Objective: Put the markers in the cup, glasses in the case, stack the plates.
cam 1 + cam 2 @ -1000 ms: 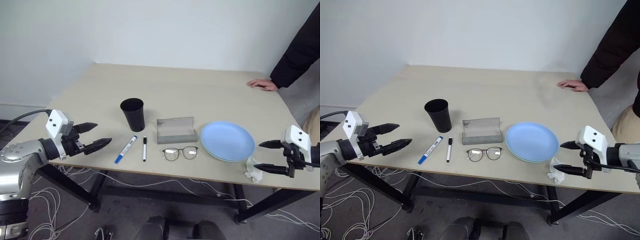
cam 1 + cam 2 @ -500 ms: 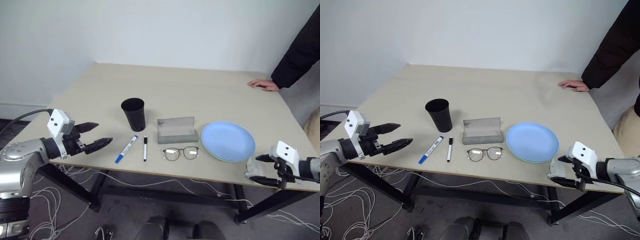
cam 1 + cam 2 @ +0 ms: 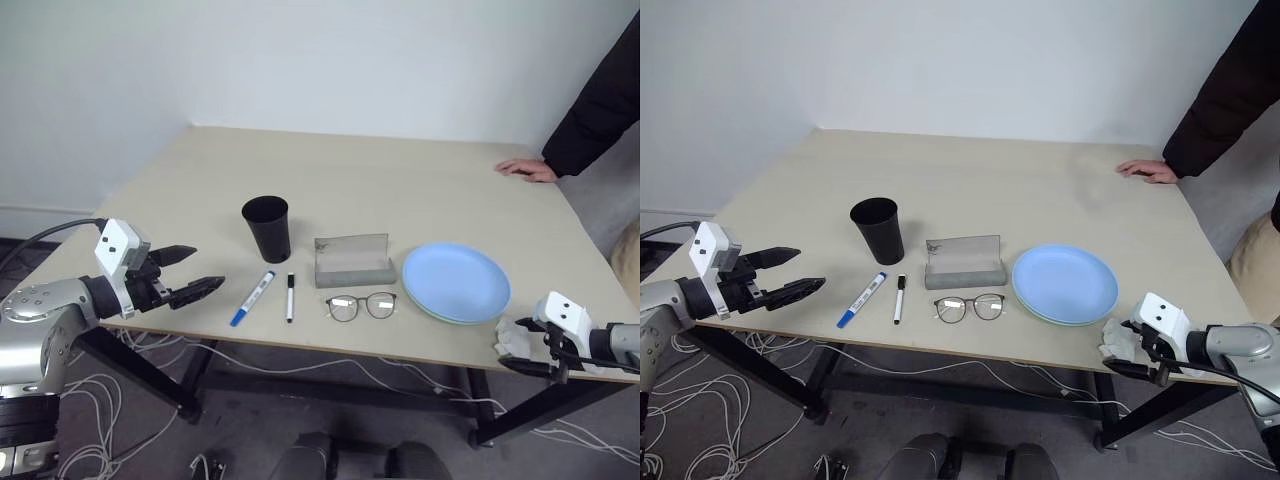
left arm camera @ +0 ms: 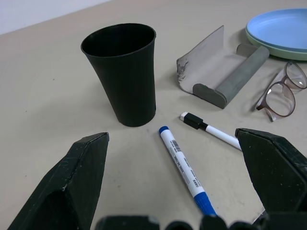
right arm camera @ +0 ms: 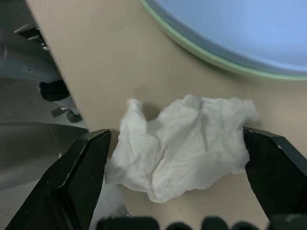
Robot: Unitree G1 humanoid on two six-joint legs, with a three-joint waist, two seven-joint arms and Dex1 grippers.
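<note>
the far half of the desk (image 3: pixel 330 170) lies bare, except a person's hand (image 3: pixel 525 169) at its far right edge; cup (image 3: pixel 266 228), markers (image 3: pixel 252 297), case (image 3: pixel 352 262), glasses (image 3: pixel 361 306), plates (image 3: pixel 456 283) and tissue (image 3: pixel 513 337) crowd the near edge.

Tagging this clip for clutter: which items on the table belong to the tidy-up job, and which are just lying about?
Belongs to the job:
black tapered plastic cup
blue-capped white marker
black-capped thin white marker
dark wire-framed round glasses
grey box case, lid open
light blue plate on pale green plate
crumpled white tissue

Just lying about:
person's hand on the table edge

Blue plate (image 3: pixel 456 281) stacked on green plate (image 5: pixel 201 56); glasses (image 3: pixel 361 306) outside open case (image 3: pixel 353 262).
</note>
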